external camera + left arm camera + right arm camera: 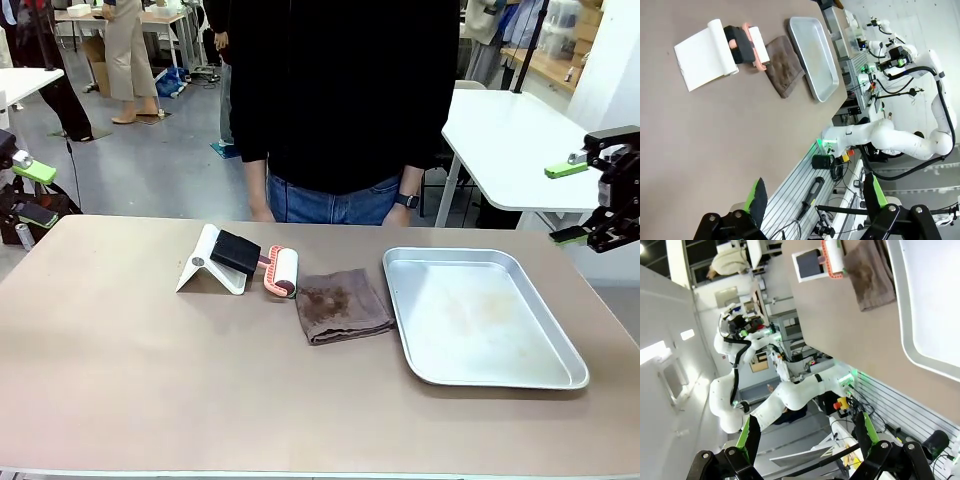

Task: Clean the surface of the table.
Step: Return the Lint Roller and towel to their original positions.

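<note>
The beige-brown table (150,370) (700,130) (840,330) spans the front view. A crumpled brown cloth (342,307) (784,65) (870,275) lies near its middle. My left gripper (36,193) (816,197) hangs open off the table's far left edge, above the floor, with nothing between its fingers. My right gripper (568,202) (807,435) hangs open beyond the right edge, also holding nothing. Both are well apart from the cloth and the tabletop.
A shiny metal tray (480,315) (812,50) (930,300) sits right of the cloth. To the cloth's left, a pink and white roller (280,270) (752,42) with a black handle leans on a white stand (205,262). A person (340,100) stands at the far edge.
</note>
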Controlling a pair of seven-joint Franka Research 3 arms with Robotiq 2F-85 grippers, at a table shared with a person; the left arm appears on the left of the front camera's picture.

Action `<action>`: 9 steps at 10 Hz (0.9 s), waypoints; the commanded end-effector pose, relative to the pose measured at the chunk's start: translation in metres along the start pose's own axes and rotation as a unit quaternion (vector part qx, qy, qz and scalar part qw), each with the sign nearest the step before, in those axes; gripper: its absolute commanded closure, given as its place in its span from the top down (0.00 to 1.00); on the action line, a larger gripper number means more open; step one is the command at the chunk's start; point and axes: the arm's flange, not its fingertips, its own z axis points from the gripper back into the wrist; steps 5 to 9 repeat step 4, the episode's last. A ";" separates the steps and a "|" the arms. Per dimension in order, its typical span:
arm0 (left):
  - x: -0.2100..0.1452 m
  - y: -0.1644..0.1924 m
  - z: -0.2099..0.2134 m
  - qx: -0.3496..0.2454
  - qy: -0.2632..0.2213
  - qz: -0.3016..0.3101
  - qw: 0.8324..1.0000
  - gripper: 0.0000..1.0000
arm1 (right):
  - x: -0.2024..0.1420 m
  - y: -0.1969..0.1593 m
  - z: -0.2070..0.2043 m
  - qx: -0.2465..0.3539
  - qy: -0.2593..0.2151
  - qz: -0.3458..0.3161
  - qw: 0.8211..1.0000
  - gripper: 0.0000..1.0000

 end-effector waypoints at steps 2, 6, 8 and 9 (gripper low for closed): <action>-0.003 0.000 0.002 0.006 0.005 -0.005 1.000 1.00 | -0.001 0.002 0.003 -0.004 0.005 -0.004 1.000 1.00; -0.003 0.000 0.002 0.006 0.005 -0.005 1.000 1.00 | -0.001 0.002 0.003 -0.004 0.005 -0.004 1.000 1.00; -0.003 0.000 0.002 0.006 0.005 -0.005 1.000 1.00 | -0.001 0.002 0.003 -0.004 0.005 -0.004 1.000 1.00; -0.003 0.000 0.002 0.006 0.005 -0.005 1.000 1.00 | -0.001 0.002 0.003 -0.004 0.005 -0.004 1.000 1.00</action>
